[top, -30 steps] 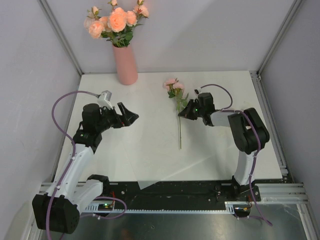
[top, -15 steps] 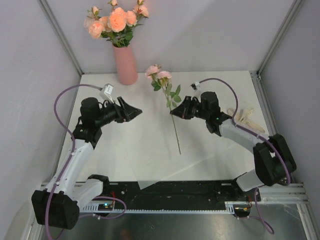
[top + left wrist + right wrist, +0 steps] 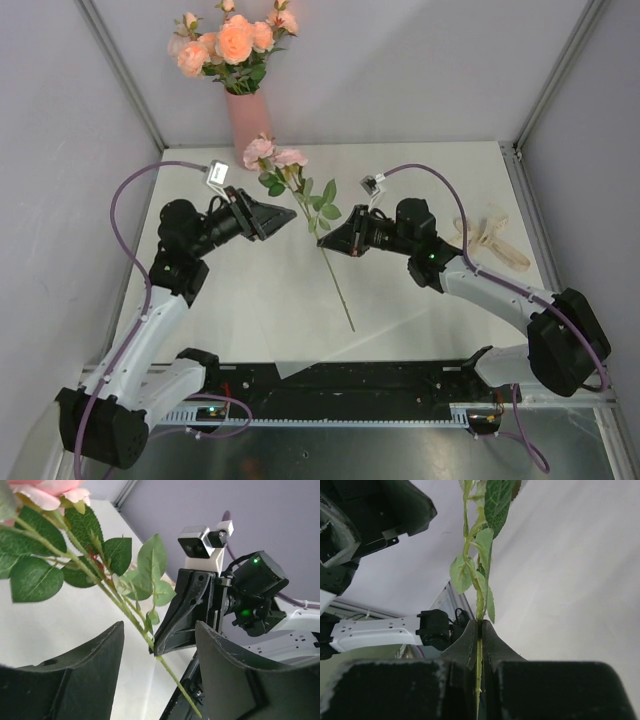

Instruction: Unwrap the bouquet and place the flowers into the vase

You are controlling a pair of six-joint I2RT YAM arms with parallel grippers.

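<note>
The right pincer (image 3: 322, 241) is closed on a rose stem (image 3: 337, 292) about midway along it, just below the leaves. The stem slants in the air, its pink blooms (image 3: 272, 153) up and to the left and its bare end toward the near edge of the table (image 3: 430, 175). The left pincer (image 3: 288, 215) faces it from the left with its jaws apart, fingertips near the leaves but gripping nothing. Behind the blooms stands the salmon-pink vase (image 3: 247, 115), already holding a bunch of peach and pink roses (image 3: 232, 40). A cream ribbon (image 3: 492, 238) lies on the table, well to the right.
</note>
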